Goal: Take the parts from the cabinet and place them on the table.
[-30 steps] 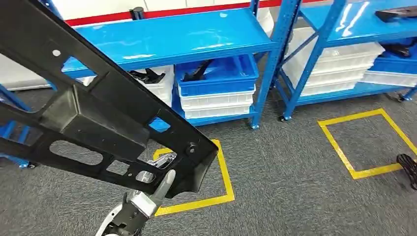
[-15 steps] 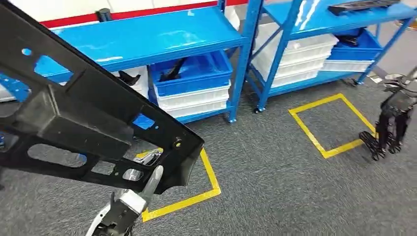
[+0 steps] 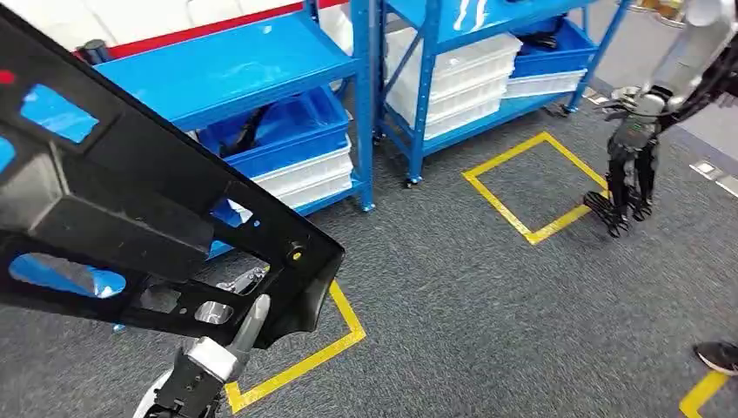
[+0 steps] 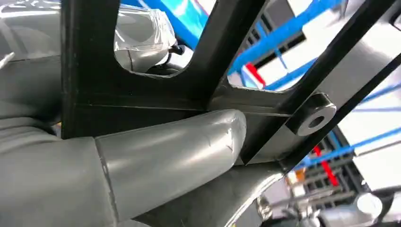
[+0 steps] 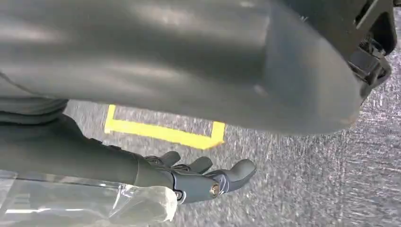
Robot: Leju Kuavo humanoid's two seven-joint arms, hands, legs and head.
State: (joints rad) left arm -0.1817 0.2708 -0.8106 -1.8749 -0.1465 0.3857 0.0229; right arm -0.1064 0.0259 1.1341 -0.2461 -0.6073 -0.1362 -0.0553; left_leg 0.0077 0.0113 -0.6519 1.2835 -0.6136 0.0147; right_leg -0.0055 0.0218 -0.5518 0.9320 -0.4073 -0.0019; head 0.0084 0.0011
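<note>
A long black plastic frame part (image 3: 130,218) with cut-out windows slants across the left of the head view. My left hand (image 3: 218,348) grips its lower edge from below, the thumb up against the rim. In the left wrist view the grey thumb (image 4: 165,156) presses on the black part (image 4: 142,90). At the far right another robot stands on the floor. Its legs and feet are dark.
Blue shelving (image 3: 235,70) stands behind, with a blue bin (image 3: 287,131) and white bins (image 3: 452,78) on the low shelves. Yellow tape squares (image 3: 522,183) mark the grey carpet. A person's shoe (image 3: 718,354) shows at the right edge.
The camera has turned, so shelves and floor marks slid left. The black part stays in my left hand. The other robot has come further into the picture.
</note>
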